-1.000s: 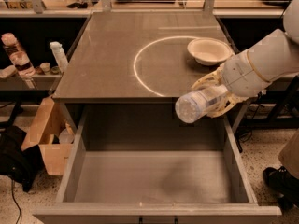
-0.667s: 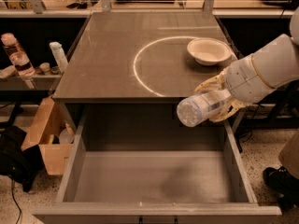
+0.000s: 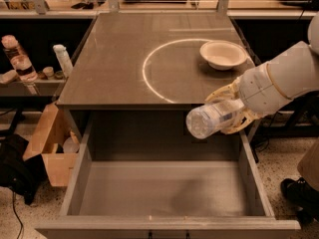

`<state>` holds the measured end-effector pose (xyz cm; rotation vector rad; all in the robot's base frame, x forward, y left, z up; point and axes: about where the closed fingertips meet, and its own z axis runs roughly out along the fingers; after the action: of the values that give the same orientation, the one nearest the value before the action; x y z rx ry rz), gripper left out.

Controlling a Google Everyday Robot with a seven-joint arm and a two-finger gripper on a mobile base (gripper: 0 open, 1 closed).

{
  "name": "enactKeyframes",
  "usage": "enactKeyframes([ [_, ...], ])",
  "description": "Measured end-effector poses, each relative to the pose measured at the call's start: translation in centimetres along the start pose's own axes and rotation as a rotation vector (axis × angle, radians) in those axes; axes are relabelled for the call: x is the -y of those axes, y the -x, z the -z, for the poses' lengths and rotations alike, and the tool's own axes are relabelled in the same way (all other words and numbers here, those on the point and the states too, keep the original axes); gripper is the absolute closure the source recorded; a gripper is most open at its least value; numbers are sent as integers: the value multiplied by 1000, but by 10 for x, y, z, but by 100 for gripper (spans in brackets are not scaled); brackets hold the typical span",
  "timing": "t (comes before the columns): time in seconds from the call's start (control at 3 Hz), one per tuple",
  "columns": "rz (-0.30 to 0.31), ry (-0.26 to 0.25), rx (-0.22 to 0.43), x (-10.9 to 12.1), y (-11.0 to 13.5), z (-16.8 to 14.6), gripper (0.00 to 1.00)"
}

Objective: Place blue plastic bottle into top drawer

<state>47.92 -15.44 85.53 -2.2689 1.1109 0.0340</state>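
Gripper point(image 3: 228, 110) clamped around blue plastic bottle point(image 3: 203, 123) above top drawer point(image 3: 164, 193), label illegible.

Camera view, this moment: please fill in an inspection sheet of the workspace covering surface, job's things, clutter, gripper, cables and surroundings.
Surface: grey table top with a white circle marked on it.
Job's things: blue plastic bottle held on its side in the air, over the right rear of the top drawer; the drawer is pulled open and the bottle is not yet inside.
Clutter: a pale bowl on the table, right rear.
Gripper: gripper at the table's front right edge, shut on the bottle.
Cables: one thin dark cable on the floor, lower left.
Surroundings: cardboard box left of the drawer; a pink-capped bottle and a white bottle on a side shelf.
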Motion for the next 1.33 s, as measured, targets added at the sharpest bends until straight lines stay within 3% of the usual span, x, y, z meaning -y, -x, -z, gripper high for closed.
enactKeyframes([
  [0.33,-12,4,-41,-8,3,-2,100],
  [0.67,-54,19,-107,-32,8,-9,100],
  [1.0,-83,27,-135,-48,10,-17,100],
  [1.33,-64,53,-94,-53,20,-38,100],
])
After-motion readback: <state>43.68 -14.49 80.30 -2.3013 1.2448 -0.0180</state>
